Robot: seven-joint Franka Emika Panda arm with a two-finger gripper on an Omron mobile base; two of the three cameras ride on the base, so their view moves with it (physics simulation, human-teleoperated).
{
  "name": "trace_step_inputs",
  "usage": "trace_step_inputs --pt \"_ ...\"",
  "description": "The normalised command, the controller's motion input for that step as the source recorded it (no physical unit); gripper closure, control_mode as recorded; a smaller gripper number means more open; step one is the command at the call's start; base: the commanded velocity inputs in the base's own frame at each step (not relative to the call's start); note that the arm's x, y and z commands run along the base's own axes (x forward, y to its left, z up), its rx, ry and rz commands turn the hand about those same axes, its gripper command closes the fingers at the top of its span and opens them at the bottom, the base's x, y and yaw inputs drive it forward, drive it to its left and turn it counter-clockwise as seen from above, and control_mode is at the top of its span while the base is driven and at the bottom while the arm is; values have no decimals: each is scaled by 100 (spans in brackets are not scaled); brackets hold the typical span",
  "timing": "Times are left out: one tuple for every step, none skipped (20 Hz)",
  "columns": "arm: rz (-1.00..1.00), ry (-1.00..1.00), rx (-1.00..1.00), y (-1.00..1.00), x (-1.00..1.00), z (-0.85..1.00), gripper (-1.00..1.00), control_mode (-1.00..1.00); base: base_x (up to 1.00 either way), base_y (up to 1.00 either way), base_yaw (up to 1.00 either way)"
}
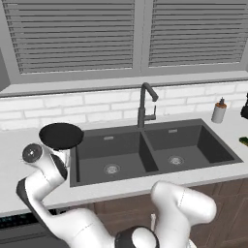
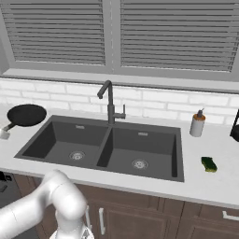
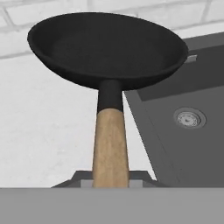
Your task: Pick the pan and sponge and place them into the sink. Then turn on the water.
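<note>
The light-brown wooden handle of the pan [image 3: 109, 74] is running up from the bottom of the hand view, where the tool [image 3: 110, 183] is closing tightly around its near end; the fingertips themselves are showing on either side of it near the lower edge. The black bowl of the pan is sitting beyond the handle, over the white counter [image 3: 39, 131], with its right rim reaching just over the left edge of the sink [image 3: 183, 131]. One round drain is showing in the basin beside it.

In the left base view the pan [image 1: 61, 135] is appearing at the sink's [image 1: 155, 150] left rear corner, and the arm's wrist is covering the handle and the tool. Both basins are lying open, with a central divider between them, and the tall dark faucet [image 1: 144, 104] is standing behind that divider.

In the right base view the pan [image 2: 25, 115] is being held up left of the sink [image 2: 107, 144], its handle cut off at the picture's edge. The sponge [image 2: 209, 164], green with a yellowish side, is lying on the counter [image 2: 210, 182] right of the sink, well apart from the pan. A white soap bottle [image 2: 198, 123] is standing behind it near the tiled wall.
</note>
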Motion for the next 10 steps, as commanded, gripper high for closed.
trace_step_inputs --pt "-21 -23 6 -58 -51 74 100 -100 0 0 0" --pt "-21 -13 7 -58 -36 71 100 -100 0 0 0" --pt "-21 -6 5 -56 -30 67 100 -100 0 0 0" --pt "-22 0 5 -66 -28 61 100 -100 0 0 0" --pt "-23 0 3 -67 -29 59 100 -100 0 0 0" --pt "-26 0 1 -75 -29 54 100 -100 0 0 0" --pt "-28 0 0 -77 -24 53 100 -100 0 0 0" --pt "-32 0 0 -83 -21 49 100 -100 0 0 0" --pt "-33 7 0 -87 -11 44 100 -100 0 0 0" --pt "-33 18 0 -95 -3 37 100 -100 0 0 0"
